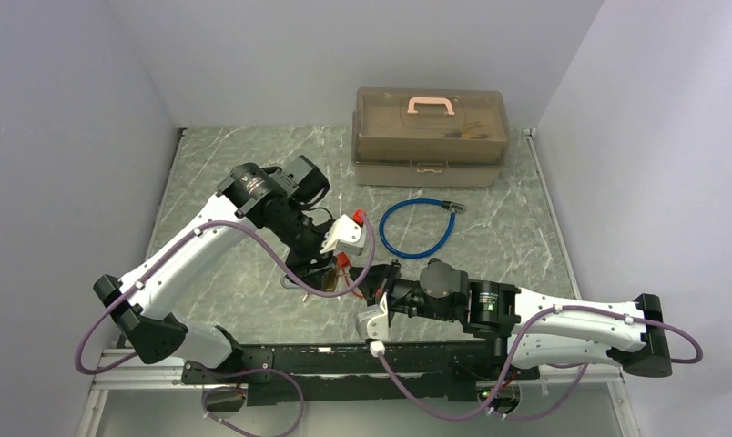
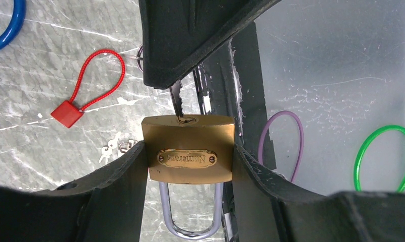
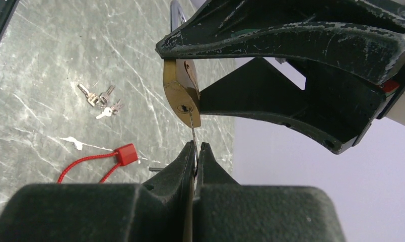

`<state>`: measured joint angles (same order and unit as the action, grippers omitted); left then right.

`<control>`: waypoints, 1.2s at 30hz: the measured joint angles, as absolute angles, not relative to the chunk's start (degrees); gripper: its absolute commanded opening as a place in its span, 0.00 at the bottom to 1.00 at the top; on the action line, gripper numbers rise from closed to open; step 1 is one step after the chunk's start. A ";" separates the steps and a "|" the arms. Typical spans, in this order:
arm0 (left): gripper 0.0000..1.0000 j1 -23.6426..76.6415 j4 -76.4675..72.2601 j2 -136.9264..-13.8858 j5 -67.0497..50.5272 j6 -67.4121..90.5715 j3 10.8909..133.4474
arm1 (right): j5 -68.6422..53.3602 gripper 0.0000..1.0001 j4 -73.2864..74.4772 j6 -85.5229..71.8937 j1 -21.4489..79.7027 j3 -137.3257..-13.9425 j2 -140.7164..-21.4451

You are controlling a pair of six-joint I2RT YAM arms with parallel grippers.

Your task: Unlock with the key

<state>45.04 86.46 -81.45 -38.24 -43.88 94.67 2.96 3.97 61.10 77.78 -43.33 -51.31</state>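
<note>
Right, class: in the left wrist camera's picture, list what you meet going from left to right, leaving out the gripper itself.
Blue cable → red loop lock → brass padlock → purple loop → green loop.

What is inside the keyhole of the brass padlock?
The tip of the key, held by the right gripper, sits in the keyhole of the brass padlock. How deep it goes is hidden by the lock's body.

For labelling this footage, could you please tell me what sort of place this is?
Probably a robotics lab test cell: plain pale walls enclose a marble-patterned table, with practice props: a brass padlock, a red cable lock and a lidded plastic box.
</note>
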 measured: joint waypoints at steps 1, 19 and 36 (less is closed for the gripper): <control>0.00 45.06 86.46 -81.45 -38.22 -43.83 94.74 | 2.98 0.00 3.95 61.10 77.78 -43.31 -51.31; 0.00 45.06 86.46 -81.10 -37.93 -43.42 95.42 | 3.18 0.00 2.24 61.06 77.78 -42.33 -50.98; 0.00 44.97 86.19 -80.49 -35.90 -39.68 96.25 | 4.32 0.00 -1.48 60.86 77.97 -41.28 -51.66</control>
